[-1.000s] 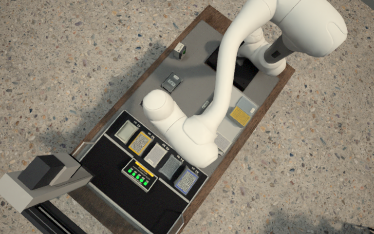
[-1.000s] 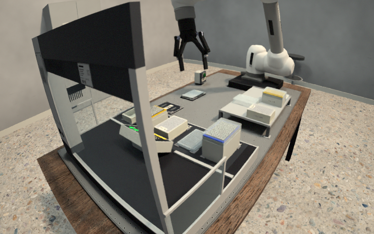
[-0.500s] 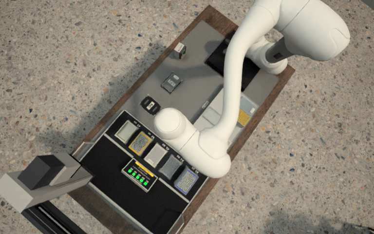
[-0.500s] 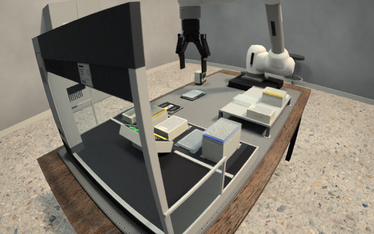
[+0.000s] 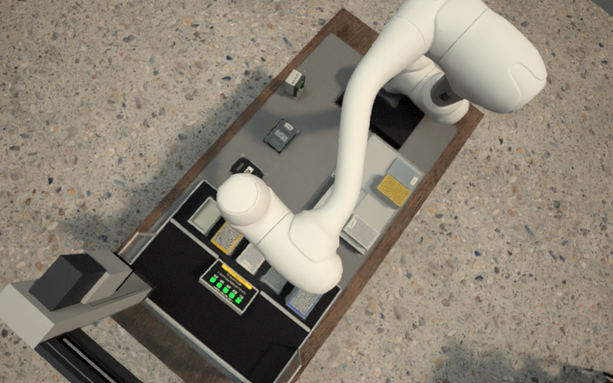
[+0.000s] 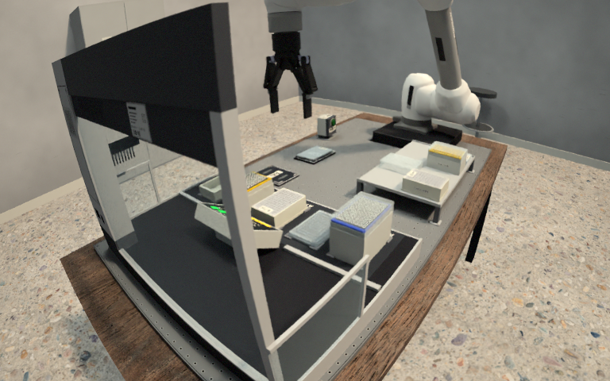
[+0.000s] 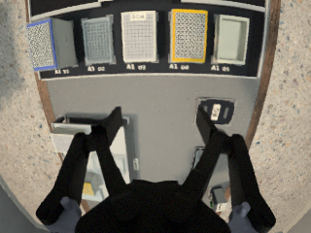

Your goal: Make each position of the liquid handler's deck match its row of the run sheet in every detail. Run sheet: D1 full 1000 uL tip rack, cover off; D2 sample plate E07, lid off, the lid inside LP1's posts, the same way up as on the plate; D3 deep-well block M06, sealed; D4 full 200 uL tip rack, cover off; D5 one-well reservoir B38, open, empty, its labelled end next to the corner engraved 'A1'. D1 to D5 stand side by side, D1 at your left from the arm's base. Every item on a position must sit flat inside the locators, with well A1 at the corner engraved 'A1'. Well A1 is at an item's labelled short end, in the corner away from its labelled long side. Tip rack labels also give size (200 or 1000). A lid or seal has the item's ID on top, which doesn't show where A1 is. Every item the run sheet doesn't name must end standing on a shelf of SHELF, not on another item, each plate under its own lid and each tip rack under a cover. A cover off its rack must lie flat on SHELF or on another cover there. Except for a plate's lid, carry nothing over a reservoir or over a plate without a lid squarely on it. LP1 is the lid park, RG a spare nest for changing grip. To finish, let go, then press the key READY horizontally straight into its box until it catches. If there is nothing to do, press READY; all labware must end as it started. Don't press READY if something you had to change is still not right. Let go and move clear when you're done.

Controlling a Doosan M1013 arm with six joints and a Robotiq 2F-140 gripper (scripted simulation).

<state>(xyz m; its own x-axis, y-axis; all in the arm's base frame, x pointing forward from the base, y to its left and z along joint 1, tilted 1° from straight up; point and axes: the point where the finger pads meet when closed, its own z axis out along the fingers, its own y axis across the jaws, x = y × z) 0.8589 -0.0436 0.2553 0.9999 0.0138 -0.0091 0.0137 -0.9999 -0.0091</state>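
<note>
My gripper is open and empty, high above the grey table between the deck and the lid park. In the wrist view its fingers point at the deck row. That row holds a blue-rimmed tip rack, a clear plate, a white deep-well block, a yellow-rimmed tip rack and an open reservoir. The row also shows in the exterior view, from the blue rack to the reservoir. A clear lid lies in the lid park. The READY key box stands beyond it.
The shelf holds a yellow-topped tip rack, a white block and a flat clear cover. The spare nest lies near the reservoir end. The handler's frame post and black hood stand over the deck.
</note>
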